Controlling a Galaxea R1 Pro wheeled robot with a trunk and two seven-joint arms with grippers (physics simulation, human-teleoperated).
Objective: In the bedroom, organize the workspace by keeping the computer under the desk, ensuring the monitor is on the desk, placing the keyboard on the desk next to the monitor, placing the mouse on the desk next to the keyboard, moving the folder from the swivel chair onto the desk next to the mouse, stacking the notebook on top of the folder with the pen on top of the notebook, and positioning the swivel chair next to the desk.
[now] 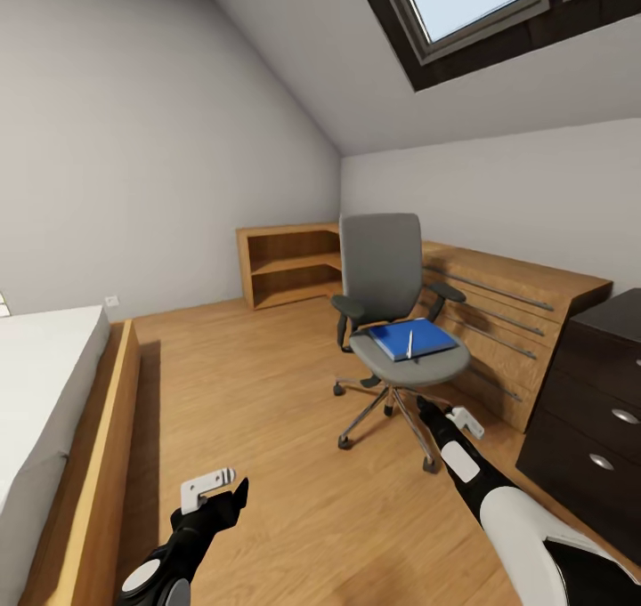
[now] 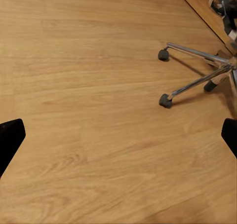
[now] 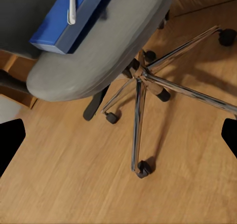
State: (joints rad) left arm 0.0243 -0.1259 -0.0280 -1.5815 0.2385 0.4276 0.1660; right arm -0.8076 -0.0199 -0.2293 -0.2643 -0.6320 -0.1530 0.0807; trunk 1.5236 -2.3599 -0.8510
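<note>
Grey swivel chair [image 1: 392,321] at one o'clock, blue folder [image 1: 412,339] flat on its seat, white pen [image 1: 409,343] loose on top. Left gripper [image 1: 224,490] and right gripper [image 1: 442,415] low, fingers wide, empty. Risk: nudged casters rolling away, pen sliding off.

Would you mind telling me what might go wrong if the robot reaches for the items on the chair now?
The pen lies loose on the blue folder; tilting the folder could roll it onto the floor. The swivel chair stands on casters, so a push from the right gripper may send it rolling away. The folder lies fully on the seat.
</note>
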